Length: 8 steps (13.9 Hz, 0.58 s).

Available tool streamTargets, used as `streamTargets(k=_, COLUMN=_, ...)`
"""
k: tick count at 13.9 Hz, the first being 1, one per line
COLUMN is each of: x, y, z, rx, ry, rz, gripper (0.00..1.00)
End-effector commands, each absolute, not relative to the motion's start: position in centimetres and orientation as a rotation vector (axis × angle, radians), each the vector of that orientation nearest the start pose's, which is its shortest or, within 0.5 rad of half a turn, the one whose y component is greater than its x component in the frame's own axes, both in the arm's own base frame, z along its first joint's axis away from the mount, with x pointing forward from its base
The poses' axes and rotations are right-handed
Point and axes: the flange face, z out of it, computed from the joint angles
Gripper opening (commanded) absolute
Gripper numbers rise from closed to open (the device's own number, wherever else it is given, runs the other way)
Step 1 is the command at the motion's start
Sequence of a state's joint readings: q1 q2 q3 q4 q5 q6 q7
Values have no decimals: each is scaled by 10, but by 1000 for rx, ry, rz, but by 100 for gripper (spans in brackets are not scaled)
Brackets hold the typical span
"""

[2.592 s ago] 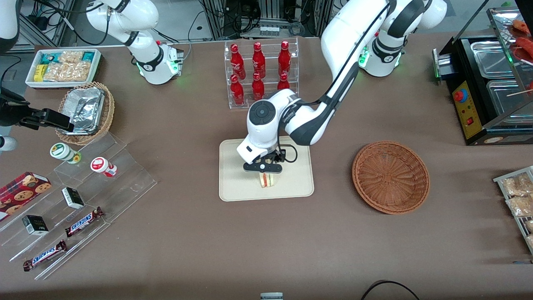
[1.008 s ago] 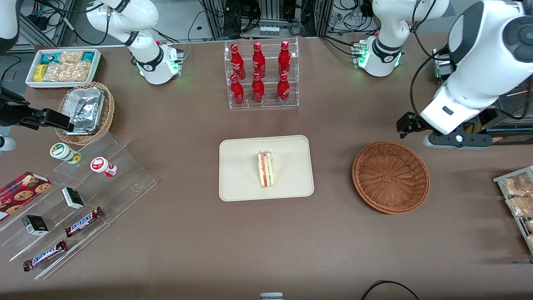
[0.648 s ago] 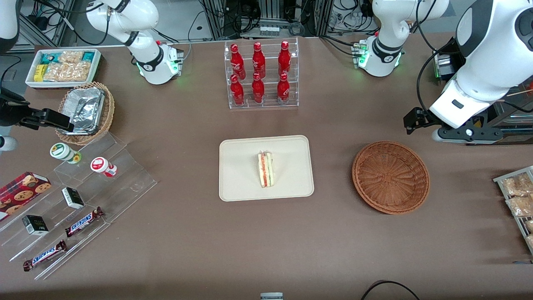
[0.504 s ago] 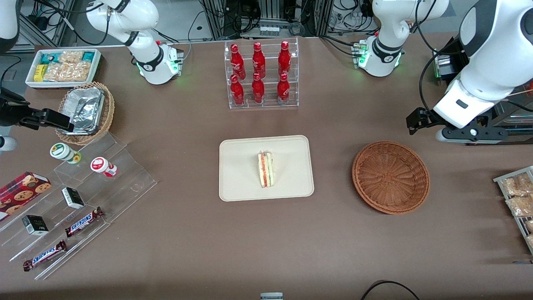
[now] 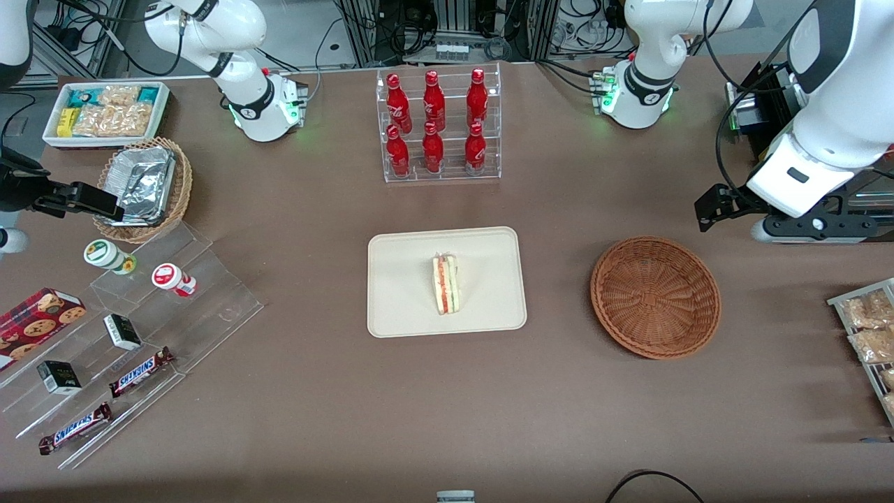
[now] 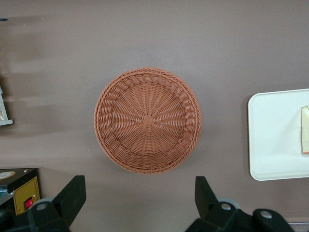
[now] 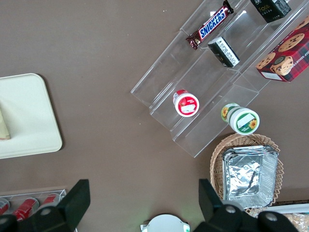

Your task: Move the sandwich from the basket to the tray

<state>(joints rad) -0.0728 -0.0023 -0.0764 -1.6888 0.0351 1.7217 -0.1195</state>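
The sandwich (image 5: 445, 283), a pale wedge with red and green filling, lies on the cream tray (image 5: 405, 307) in the middle of the table. Its edge also shows in the left wrist view (image 6: 304, 129), on the tray (image 6: 270, 140). The reddish-brown wicker basket (image 5: 655, 296) stands empty beside the tray, toward the working arm's end; it also shows in the left wrist view (image 6: 147, 119). My left gripper (image 5: 810, 228) (image 6: 140, 200) is open and empty, raised high above the table, farther from the front camera than the basket.
A clear rack of red bottles (image 5: 436, 126) stands farther back than the tray. A black food warmer (image 5: 803, 154) sits beside my gripper. Snack packets (image 5: 869, 328) lie at the working arm's end. Clear tiered shelves (image 5: 140, 335), a foil basket (image 5: 143, 185) and a white bin (image 5: 105, 112) lie toward the parked arm's end.
My left gripper has let go of the sandwich on the tray, risen and swung away past the basket toward the working arm's end. The sandwich stays put.
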Motion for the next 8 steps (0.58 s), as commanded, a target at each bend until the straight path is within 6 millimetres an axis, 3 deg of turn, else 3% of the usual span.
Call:
streamTargets(k=1, x=565, y=-67, z=590, rx=-3121, ry=66, rz=-54, gripper=100)
streamTargets(k=4, x=563, y=-53, z=603, rx=-3118, ry=84, rz=-36, gripper=100)
streamTargets(k=6, x=559, y=-50, z=622, rx=-3116, ry=82, rz=-17, gripper=100)
streamTargets(k=8, x=554, y=-49, z=626, rx=-3108, ry=83, rz=13, gripper=100)
